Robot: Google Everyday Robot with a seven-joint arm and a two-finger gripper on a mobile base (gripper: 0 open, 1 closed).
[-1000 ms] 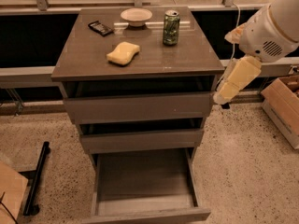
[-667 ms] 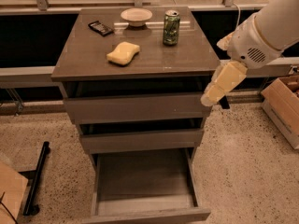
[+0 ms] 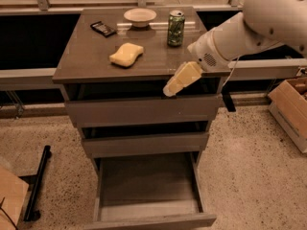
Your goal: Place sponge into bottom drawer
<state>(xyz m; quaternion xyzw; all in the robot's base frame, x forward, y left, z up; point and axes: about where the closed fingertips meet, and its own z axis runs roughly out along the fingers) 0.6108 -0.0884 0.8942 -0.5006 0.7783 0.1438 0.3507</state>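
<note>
Motion over the last second is all in the arm (image 3: 240, 32): it has swung in from the table's right side, and the gripper (image 3: 170, 87) now hangs at the front edge of the table (image 3: 86, 56), near its front right corner. Nothing else has shifted. The sponge (image 3: 126, 54) lies flat on the table, left of centre and well apart from the gripper, so the grasp is not yet made; I judge this the approach towards the pick. The bottom drawer (image 3: 148, 181) stands pulled out with its grey base bare, ready to receive it. The forearm slants down from the upper right, passing over the table's right edge, and the gripper points down and to the left, its tip above the level of the table top. It carries nothing; it is spread open. To reach the sponge it would likely have to travel left and back and come down, keeping off the can (image 3: 176, 28) near the back right.
</note>
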